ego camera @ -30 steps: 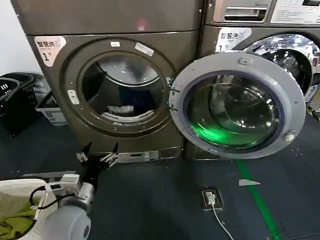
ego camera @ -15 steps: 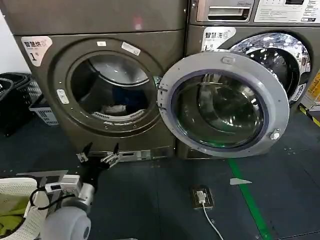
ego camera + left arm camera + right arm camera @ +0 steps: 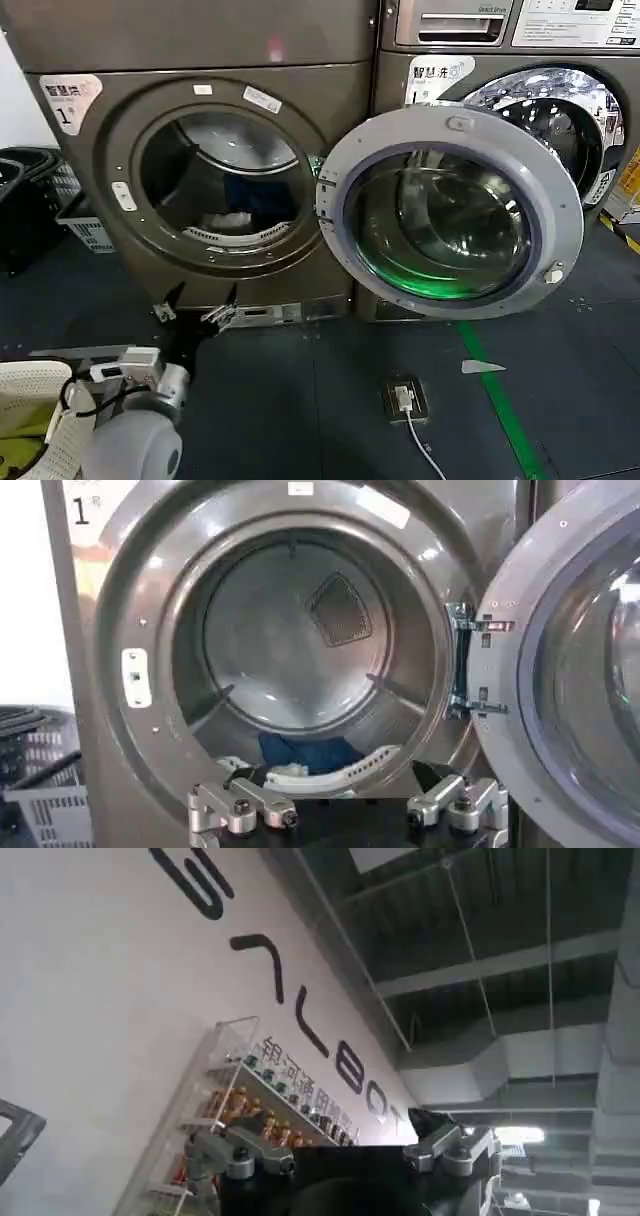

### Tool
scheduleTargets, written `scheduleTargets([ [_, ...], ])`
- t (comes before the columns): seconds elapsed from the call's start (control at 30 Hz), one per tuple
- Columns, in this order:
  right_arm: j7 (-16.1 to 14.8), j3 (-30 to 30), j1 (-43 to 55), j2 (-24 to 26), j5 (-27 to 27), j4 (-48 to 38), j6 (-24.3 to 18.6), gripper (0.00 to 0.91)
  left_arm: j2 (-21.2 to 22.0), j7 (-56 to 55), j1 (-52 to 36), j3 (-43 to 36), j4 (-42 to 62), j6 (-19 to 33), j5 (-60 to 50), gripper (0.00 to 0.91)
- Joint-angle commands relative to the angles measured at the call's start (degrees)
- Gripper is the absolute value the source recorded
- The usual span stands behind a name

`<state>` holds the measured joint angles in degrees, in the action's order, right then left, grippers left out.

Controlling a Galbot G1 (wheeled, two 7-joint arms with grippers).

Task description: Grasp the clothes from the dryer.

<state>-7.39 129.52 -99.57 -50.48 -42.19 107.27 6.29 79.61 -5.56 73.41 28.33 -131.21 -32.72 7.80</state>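
Dark flooring [image 3: 300, 390] ran up to two side-by-side machine fronts, and we recorded the left gripper [image 3: 195, 303] low in front of the bronze-grey dryer [image 3: 215, 60], just below the rim of its round mouth and clear of it. Its two fingers [image 3: 240, 808] stood spread wide with nothing between them; in the left wrist view the gap between them framed the lower lip of the drum. Beyond the gripper, inside the drum and on its floor near the front edge, lay the clothes [image 3: 305, 755]: a dark navy garment with small white fabric pieces beside and in front of it, all untouched. In the head view the same heap [image 3: 232, 218] sat above and slightly to the right of the gripper, behind the perforated lip. To the gripper's right, the dryer door [image 3: 450, 212] hung fully swung open on its hinge, its glass covering much of the neighbouring machine [image 3: 560, 110]. Up and to the gripper's left we noted the white "1" sticker [image 3: 68, 100] on the dryer's front panel. Farther left on the floor stood dark and grey baskets [image 3: 70, 205], and behind the arm, at the near corner, a white basket [image 3: 25, 385]. The right gripper [image 3: 345, 1158] pointed up toward a wall and ceiling, fingers apart and holding nothing.
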Motion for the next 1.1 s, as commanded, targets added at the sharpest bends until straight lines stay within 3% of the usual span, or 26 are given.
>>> scheduleTargets([
  [0.03, -0.1, 0.0, 0.0, -0.1, -0.1, 0.0, -0.2, 0.907, 0.0, 0.0, 0.0, 0.0, 0.2, 0.1, -0.3, 0.907],
  [1.1, -0.2, 0.6, -0.7, 0.0, -1.1, 0.4, -0.7, 0.907, -0.2, 0.2, 0.7, 1.6, -1.0, 0.2, 0.3, 0.907],
])
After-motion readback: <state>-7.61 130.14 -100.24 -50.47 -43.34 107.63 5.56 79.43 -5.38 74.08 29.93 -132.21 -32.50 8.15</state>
